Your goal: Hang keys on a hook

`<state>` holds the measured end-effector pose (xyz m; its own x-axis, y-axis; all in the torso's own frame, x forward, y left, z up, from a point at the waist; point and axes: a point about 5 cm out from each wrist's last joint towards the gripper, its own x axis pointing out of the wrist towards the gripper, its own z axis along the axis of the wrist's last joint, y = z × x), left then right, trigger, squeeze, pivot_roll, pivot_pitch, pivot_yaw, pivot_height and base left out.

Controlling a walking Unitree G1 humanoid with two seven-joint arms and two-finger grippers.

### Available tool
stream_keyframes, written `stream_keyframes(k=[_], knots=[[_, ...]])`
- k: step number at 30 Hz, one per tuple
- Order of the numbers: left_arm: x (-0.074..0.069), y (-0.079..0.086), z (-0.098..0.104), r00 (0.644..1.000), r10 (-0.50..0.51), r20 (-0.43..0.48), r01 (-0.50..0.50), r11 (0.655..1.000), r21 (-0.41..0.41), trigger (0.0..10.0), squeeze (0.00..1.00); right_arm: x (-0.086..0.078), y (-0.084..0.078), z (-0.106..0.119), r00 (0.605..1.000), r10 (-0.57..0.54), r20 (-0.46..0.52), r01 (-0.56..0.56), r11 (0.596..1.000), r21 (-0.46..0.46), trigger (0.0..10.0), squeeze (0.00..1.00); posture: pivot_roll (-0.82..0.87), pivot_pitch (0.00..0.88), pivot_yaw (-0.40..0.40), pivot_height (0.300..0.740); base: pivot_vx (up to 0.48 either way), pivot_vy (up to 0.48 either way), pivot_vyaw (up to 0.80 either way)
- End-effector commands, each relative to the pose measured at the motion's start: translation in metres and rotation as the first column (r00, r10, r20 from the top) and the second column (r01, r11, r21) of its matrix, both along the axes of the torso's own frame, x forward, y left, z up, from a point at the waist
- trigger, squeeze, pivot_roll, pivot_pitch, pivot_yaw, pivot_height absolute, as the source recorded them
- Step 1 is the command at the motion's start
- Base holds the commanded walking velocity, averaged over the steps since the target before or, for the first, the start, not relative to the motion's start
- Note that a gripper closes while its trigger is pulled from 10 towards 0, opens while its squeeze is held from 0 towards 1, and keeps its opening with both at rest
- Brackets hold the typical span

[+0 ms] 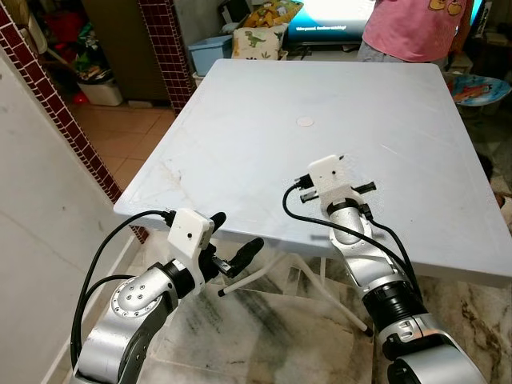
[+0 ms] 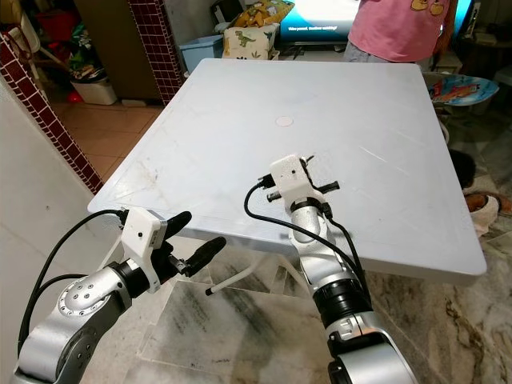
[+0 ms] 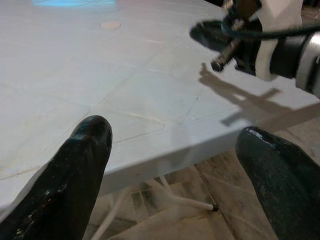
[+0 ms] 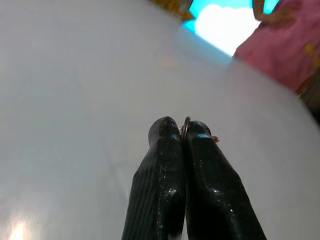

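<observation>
Right gripper (image 4: 182,131) pinches key ring (image 4: 186,125)

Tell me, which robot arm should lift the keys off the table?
The right. Its right gripper is over the white table, fingers already shut on a key ring. The left gripper hangs open, off the table's near edge.

The right gripper (image 4: 182,131) pinched a thin metal ring (image 4: 185,125) between its fingertips; the ring's edge protruded, and a small reddish bit showed beside the right fingertip. In the head views, the white wrist camera housing (image 1: 332,178) concealed most of those fingers. The person (image 1: 416,28) in a pink top was cut off by the upper frame edge. The right wrist view's background was blurred, so the bright blue screen (image 4: 220,25) could not be read.
</observation>
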<state>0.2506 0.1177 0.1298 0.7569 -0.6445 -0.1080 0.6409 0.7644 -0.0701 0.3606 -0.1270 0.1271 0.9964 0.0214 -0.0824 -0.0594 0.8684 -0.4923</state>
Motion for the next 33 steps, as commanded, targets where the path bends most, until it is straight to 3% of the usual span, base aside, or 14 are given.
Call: stream_keyframes(k=[1,7,10,12,14,15,28,33], knots=[[0.002,0.002,0.0,1.0,0.015,0.008,-0.015,1.0,0.015,10.0,0.0,-0.006,-0.005,-0.009,0.999,-0.002,-0.054,0.003,1.0,0.013,10.0,0.0,0.06,0.033,0.095,0.74,0.0,0.0,0.0],[0.002,0.002,0.0,1.0,0.015,0.008,-0.015,1.0,0.012,10.0,0.0,-0.018,-0.009,-0.013,0.996,0.026,-0.086,-0.022,0.999,0.04,10.0,0.0,0.06,0.031,0.093,0.74,0.0,0.0,0.0],[0.003,0.003,0.0,1.0,0.018,0.01,-0.018,1.0,0.013,10.0,0.0,-0.033,-0.009,-0.015,0.993,0.071,-0.09,-0.068,0.997,0.042,10.0,0.0,0.06,0.027,0.094,0.74,0.0,0.0,0.0],[0.004,0.003,0.0,1.0,0.016,0.01,-0.016,1.0,0.016,10.0,0.0,-0.052,-0.015,-0.022,0.989,0.104,-0.103,-0.103,0.995,0.02,10.0,0.0,0.05,0.026,0.098,0.74,0.0,0.0,0.0],[0.004,0.003,0.0,1.0,0.015,0.01,-0.015,1.0,0.016,10.0,0.0,-0.055,-0.017,-0.025,0.988,0.104,-0.111,-0.102,0.995,0.018,10.0,0.0,0.05,0.027,0.1,0.74,0.0,0.0,0.0],[0.004,0.002,0.0,1.0,0.012,0.01,-0.012,1.0,0.015,10.0,0.0,-0.06,-0.021,-0.029,0.988,0.095,-0.121,-0.094,0.995,0.008,10.0,1.0,0.05,0.027,0.104,0.74,0.0,0.0,0.0],[0.008,0.002,0.001,1.0,0.002,0.013,-0.002,1.0,0.019,10.0,0.0,-0.062,-0.03,-0.027,0.993,0.051,-0.111,-0.054,0.998,-0.026,10.0,1.0,0.04,0.033,0.114,0.74,0.0,0.0,0.0],[0.007,0.004,0.001,1.0,0.008,0.016,-0.009,1.0,0.022,10.0,0.0,-0.062,-0.034,-0.018,0.997,0.033,-0.073,-0.039,0.996,-0.082,10.0,1.0,0.05,0.032,0.114,0.74,0.0,0.0,0.0]])
